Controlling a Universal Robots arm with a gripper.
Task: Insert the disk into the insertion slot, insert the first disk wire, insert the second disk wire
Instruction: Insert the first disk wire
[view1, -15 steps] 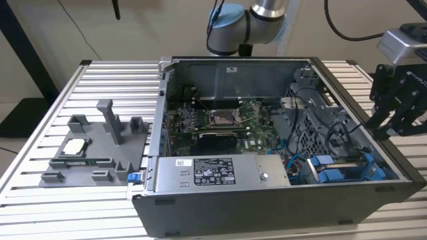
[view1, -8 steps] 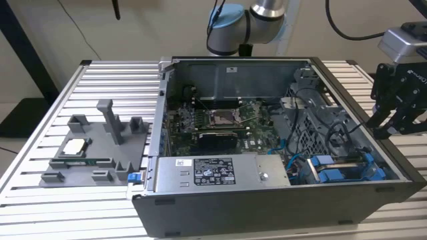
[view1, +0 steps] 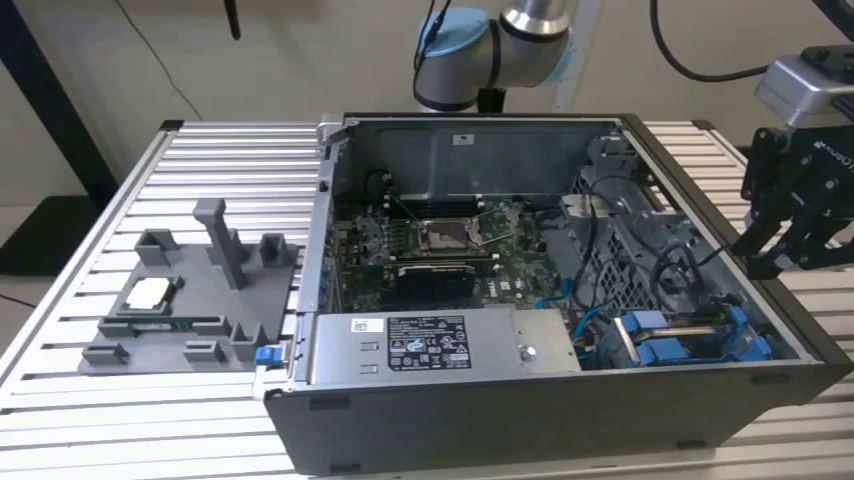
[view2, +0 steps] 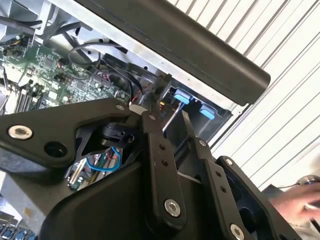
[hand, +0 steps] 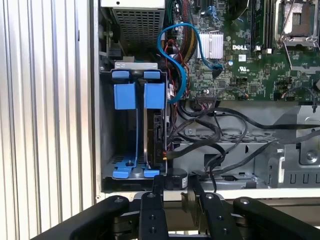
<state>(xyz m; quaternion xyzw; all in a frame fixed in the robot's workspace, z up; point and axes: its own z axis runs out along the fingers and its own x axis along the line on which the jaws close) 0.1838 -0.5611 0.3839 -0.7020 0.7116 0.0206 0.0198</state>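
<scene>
The disk (hand: 158, 131) stands on edge in its blue carrier (hand: 154, 95) inside the drive bay, next to a second blue carrier (hand: 124, 96). In the exterior view the blue carrier (view1: 657, 348) sits in the case's front right corner. Black wires (hand: 220, 134) run from the case floor towards the disk's edge. One orange-tipped end (hand: 165, 158) lies against that edge. My gripper (view1: 779, 262) hangs just inside the case's right wall, above the bay. In the first wrist view my gripper (hand: 174, 192) is over the case rim, in line with a black connector (hand: 175, 178). My gripper (view2: 167, 107) also points into the bay.
The open computer case (view1: 534, 425) lies on a slatted metal table (view1: 80, 420). A silver power supply box (view1: 427, 345) and the motherboard (view1: 441, 240) fill its middle. A grey fixture (view1: 187, 300) with small parts sits at the exterior view's left. A person's hand (view2: 300, 205) is close by.
</scene>
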